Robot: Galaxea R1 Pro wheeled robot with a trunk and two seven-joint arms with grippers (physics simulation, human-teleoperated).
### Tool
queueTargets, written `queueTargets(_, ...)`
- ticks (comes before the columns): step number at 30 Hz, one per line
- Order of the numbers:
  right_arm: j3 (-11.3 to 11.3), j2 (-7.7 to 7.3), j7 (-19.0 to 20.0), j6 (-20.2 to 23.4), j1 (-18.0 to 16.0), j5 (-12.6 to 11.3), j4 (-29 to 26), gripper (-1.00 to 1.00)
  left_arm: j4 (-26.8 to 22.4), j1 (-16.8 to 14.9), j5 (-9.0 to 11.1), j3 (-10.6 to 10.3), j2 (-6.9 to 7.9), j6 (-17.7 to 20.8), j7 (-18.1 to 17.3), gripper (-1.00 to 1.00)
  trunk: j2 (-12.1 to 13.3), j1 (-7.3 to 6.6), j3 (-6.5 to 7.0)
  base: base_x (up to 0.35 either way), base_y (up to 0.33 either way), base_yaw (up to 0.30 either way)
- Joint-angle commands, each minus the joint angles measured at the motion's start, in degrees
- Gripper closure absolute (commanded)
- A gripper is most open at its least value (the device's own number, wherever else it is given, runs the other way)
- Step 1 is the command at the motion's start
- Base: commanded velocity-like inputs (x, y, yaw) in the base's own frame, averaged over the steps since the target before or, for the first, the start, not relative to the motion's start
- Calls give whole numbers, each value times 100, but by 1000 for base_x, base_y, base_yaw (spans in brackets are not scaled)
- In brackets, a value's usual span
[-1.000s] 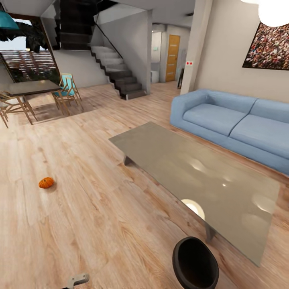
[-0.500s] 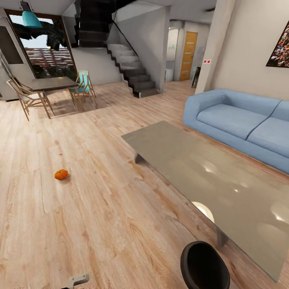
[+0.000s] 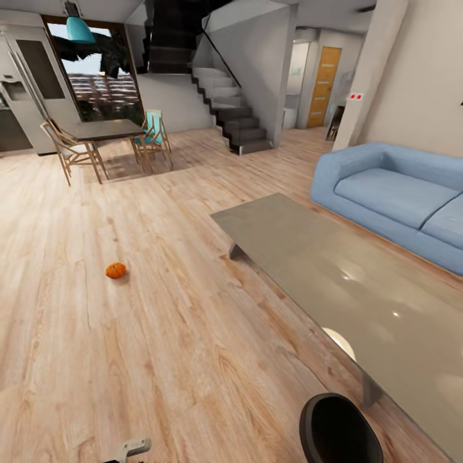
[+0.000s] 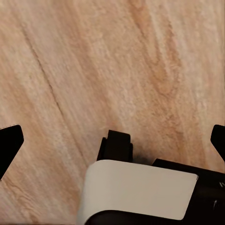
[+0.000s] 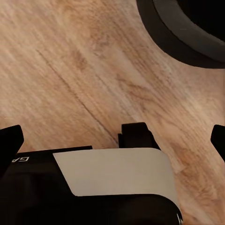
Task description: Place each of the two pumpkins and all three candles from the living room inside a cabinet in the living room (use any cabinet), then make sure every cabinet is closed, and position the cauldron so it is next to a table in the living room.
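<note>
This is a home, an open-plan living room with a wood plank floor (image 3: 161, 334) running through to a dining corner. A light-blue sofa (image 3: 399, 199) sits along the wall behind a long low grey coffee table, while a dark dining table (image 3: 103, 130) with wooden chairs (image 3: 71, 151) stands by a large window (image 3: 96, 83) under a teal pendant lamp (image 3: 80, 30). Further back, a staircase (image 3: 225, 109) climbs beside a hallway ending in an orange door (image 3: 321, 87), and a tall refrigerator (image 3: 26, 83) marks the edge of a kitchen.
</note>
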Motion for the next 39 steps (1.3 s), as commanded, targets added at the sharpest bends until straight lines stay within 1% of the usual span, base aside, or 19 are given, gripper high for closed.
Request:
queueTargets(1, 0, 0, 0, 4, 0, 0, 1, -100, -4, 0, 0, 0, -8, 0, 0, -100, 0, 0, -3, 0, 0, 197)
queueTargets(8, 1, -13, 8, 18, 0, -6, -4, -100, -9, 37, 4, 0, -64, 0, -1, -100, 0, 0, -13, 0, 0, 112)
queueTargets(18, 1, 1, 1, 19, 0, 1, 3, -100, -27, 67, 5, 0, -165, -6, -2, -100, 0, 0, 65, 0, 0, 71)
queueTargets(39, 0, 1, 7, 19, 0, 1, 4, -100, -27, 70, 5, 0, -177, -9, -1, -100, 0, 0, 194, 0, 0, 223)
